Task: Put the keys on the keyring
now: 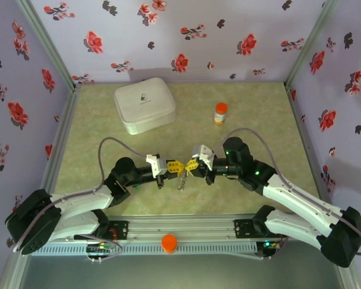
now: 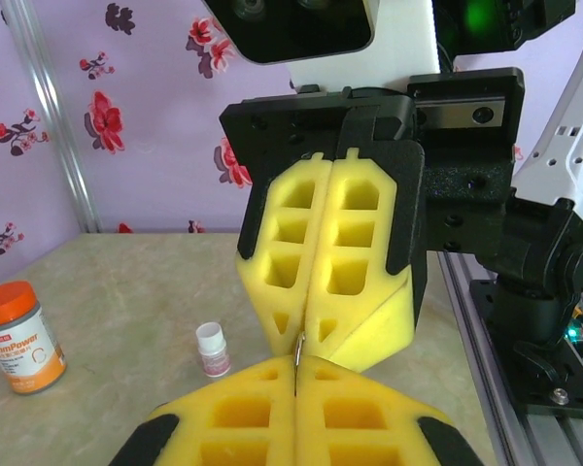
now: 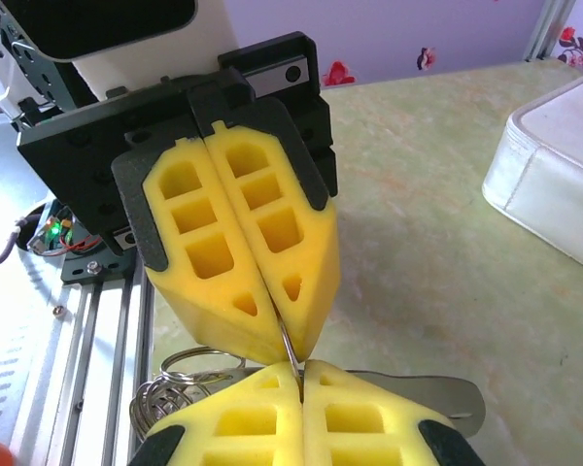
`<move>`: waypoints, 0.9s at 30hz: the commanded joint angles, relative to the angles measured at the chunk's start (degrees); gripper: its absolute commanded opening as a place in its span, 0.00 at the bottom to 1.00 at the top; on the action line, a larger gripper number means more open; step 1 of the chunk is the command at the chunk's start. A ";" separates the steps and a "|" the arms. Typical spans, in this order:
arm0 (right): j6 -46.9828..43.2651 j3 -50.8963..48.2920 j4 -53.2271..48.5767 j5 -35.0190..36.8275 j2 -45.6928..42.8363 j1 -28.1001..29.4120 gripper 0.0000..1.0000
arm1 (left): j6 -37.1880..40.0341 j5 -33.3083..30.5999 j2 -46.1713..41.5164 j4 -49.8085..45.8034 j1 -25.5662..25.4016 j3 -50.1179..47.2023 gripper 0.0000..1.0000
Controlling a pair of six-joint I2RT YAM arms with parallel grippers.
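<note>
Fingers (image 3: pixel 175 282) of the left gripper (image 1: pixel 178 166) and right gripper (image 1: pixel 188 165) are closed tip to tip, both pinching the keyring (image 3: pixel 288 349), seen there as one thin grey wire. Silvery coiled loops of it bunch just below the tips, near the front middle of the table (image 1: pixel 253 120).

End effectors (image 1: pixel 175 166) (image 1: pixel 191 164) closed, tip-to-tip

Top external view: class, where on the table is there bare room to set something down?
Free: the back right corner, right of the pill bottle; the gap between the white case and that bottle. Crowded: the centre, where the left gripper and right gripper meet, both shut on a thin metal piece.
</note>
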 commanded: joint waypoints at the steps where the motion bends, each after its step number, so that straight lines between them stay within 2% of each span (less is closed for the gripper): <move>1: -0.27 1.12 0.28 -2.20 -0.19 -0.21 0.00 | 0.08 -0.17 -0.10 3.16 -0.41 1.41 0.00; 2: -1.11 1.63 -1.00 -1.51 -0.29 -0.21 0.00 | 0.70 -2.51 -0.47 2.02 -0.41 1.17 0.16; 3: -2.33 2.39 -2.91 -0.54 -0.34 -0.21 0.00 | 1.53 -5.48 -1.30 0.39 -0.41 0.95 0.25; 5: -6.01 4.76 -9.03 2.81 0.03 -0.07 0.00 | 5.43 -10.33 -3.84 -7.46 -0.45 1.82 0.31; 8: -9.85 9.76 -19.32 8.88 1.57 0.41 0.00 | 11.02 -10.29 -7.42 -22.43 -0.41 4.99 0.36; 14: -13.25 15.58 -27.59 14.46 5.01 2.29 0.00 | 12.14 -5.11 -5.93 -30.30 -0.46 8.65 0.35; 20: -14.57 18.42 -28.93 14.65 6.47 5.03 0.00 | 11.06 -0.78 -3.14 -30.09 -0.50 10.90 0.29; 24: -14.91 18.32 -28.16 14.47 6.70 6.13 0.00 | 9.60 2.15 -2.16 -28.13 -0.50 10.68 0.29; 27: -15.35 18.96 -28.60 13.99 7.47 6.91 0.00 | 9.54 2.69 -1.72 -28.24 -0.46 10.76 0.23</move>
